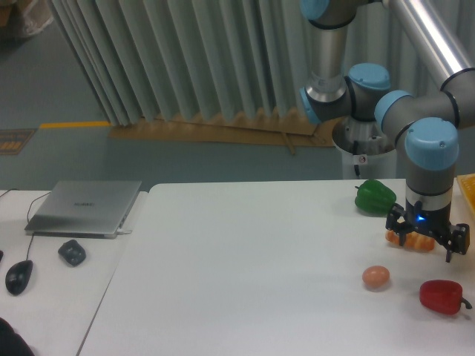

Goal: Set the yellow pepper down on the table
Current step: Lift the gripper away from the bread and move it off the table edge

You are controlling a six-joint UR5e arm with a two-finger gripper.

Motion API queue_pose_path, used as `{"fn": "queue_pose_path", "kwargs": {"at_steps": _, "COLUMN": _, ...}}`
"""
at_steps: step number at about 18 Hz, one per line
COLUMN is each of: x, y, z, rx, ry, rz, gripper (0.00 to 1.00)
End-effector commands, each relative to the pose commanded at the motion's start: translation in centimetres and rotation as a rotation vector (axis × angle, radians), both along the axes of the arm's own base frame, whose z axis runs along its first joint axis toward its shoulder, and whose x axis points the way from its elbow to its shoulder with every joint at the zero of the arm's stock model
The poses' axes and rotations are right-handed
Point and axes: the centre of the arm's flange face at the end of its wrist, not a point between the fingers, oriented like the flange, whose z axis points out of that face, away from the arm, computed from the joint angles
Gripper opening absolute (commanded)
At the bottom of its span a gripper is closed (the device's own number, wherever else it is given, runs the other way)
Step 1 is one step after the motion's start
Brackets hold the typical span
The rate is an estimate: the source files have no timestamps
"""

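Down at the near edge sits the red bell pepper (442, 296), just below and a touch right of our gripper (428, 251). Left of it and below our fingers lies a small pinkish-orange round thing, egg-like (376, 277); we cannot name it more exactly.

Our gripper hangs well above the white table (245, 259), its two dark fingers spread apart, nothing between them that we can make out. Right behind the fingers lies something orange (410, 241), partly hidden by the gripper, so we cannot say what it is. Up and to the left of the fingers rests the green bell pepper (375, 196).

And the yellow pepper? We cannot pick it out cleanly. At the frame's right margin, up and right of our fingers, there is a yellow-orange edge (467, 191), cut off by the border; it may be the pepper or a container, we cannot tell.

Our read: we are at the very start, with the pepper not yet grasped. Next, we would stay clear of the orange item, swing right toward that yellow edge, and keep the fingers wide for a lobed, glossy fruit that may slip.

Far left of everything, on the adjoining desk (52, 297), sit a closed laptop (83, 208) and a mouse (18, 276).
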Motion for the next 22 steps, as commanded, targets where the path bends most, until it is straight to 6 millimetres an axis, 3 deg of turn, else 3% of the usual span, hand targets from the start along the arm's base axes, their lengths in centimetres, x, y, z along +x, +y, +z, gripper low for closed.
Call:
{"fn": "queue_pose_path", "kwargs": {"at_steps": 1, "x": -0.7, "y": -3.3, "z": 0.6, "rx": -0.024, "ry": -0.046, "rz": -0.223, "gripper": 1.0}}
{"fn": "queue_pose_path", "kwargs": {"at_steps": 4, "x": -0.7, "y": -6.1, "z": 0.3, "rx": -0.033, "ry": -0.076, "rz": -0.322, "gripper": 1.0}}
{"fn": "queue_pose_path", "kwargs": {"at_steps": 13, "x": -2.8, "y": -11.0, "z": 2.6, "rx": -0.006, "ry": -0.121, "rz": -0.377, "gripper": 1.0}}
{"fn": "queue_pose_path", "kwargs": {"at_steps": 18, "x": -3.9, "y": -12.9, "z": 3.0, "rx": -0.009, "ry": -0.125, "rz": -0.377, "gripper": 1.0}}
{"fn": "queue_pose_path", "kwargs": {"at_steps": 22, "x": -5.8, "y": -15.6, "z": 2.7, "rx": -0.017, "ry": -0.141, "rz": -0.34, "gripper": 1.0}}
